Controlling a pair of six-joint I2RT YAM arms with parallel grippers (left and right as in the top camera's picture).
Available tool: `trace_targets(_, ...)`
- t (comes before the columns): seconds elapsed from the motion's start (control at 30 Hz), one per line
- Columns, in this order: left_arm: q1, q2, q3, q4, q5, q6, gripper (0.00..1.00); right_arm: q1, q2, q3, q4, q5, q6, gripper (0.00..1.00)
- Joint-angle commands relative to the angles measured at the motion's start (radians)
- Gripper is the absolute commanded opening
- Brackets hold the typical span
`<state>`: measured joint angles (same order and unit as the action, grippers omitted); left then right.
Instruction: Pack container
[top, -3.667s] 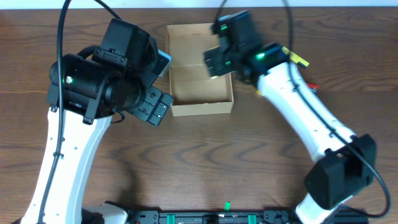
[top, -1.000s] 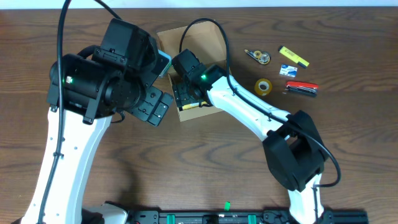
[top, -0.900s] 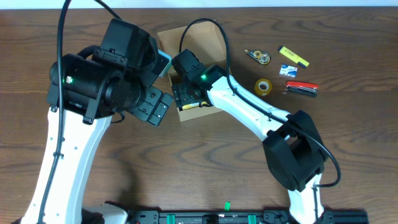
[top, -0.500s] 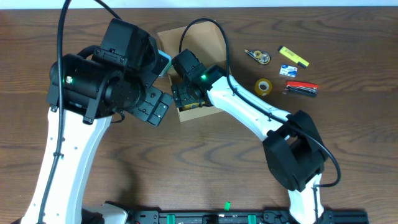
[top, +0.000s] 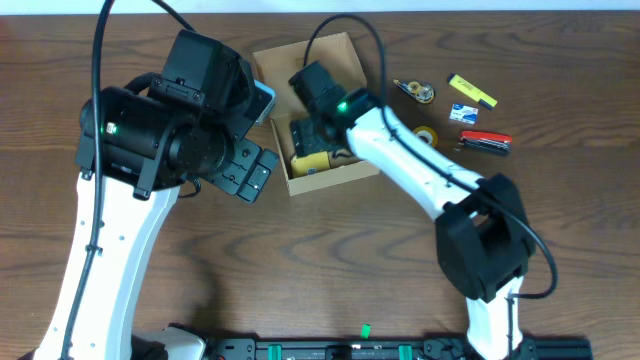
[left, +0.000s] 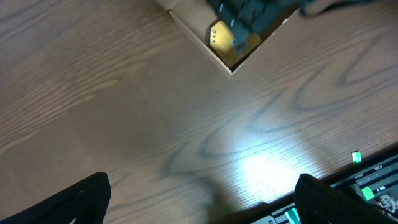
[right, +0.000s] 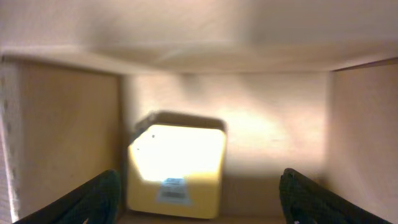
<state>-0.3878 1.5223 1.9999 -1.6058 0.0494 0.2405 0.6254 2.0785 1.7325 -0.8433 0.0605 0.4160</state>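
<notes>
Cardboard box (top: 330, 178) at the counter's far middle, lid open, yellow block (top: 308, 162) flat on its floor. Right pincer (top: 303, 137) inside, spread wide, gripping nothing; left pincer (left: 199, 202) open beside the box. Risks clipping a wall on lifting out, dragging the box askew.

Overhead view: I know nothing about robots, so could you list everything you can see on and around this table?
Cardboard box: one, tan, top middle of the table, open.
Yellow block: one, yellow, inside the box at its near end.
Tape roll: one, yellow, right of the box, beside the right arm.
Small dispenser: one, dark and yellowish, upper right.
Yellow bar: one, yellow, far upper right.
Small packet: one, blue and white, below the bar.
Red tool: one, red, far right.
Table: one, brown wood.
Left gripper: one, black, open, over bare table.
Right gripper: one, black, open, in the box.
</notes>
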Motion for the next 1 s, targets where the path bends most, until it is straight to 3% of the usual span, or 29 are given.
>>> trace_targets(0.0, 0.001, -0.01, 0.016, -0.005, 0.0, 0.007, 0.95, -0.042, -0.069, 0.064, -0.029, 0.01, -0.058, 0.82)
trace_targets(0.33, 0.001, -0.01, 0.016, -0.005, 0.0, 0.007, 0.95, -0.171, -0.166, 0.112, -0.181, 0.011, -0.172, 0.81)
trace_targets(0.43, 0.001, -0.01, 0.016, -0.005, 0.0, 0.007, 0.95, -0.219, -0.154, 0.093, -0.233, 0.011, -0.194, 0.75)
trace_targets(0.73, 0.001, -0.01, 0.016, -0.005, 0.0, 0.007, 0.95, -0.236, -0.143, -0.032, -0.179, -0.025, -0.249, 0.7)
trace_targets(0.97, 0.001, -0.01, 0.016, -0.005, 0.0, 0.007, 0.95, -0.233, -0.143, -0.127, -0.094, -0.074, -0.245, 0.54)
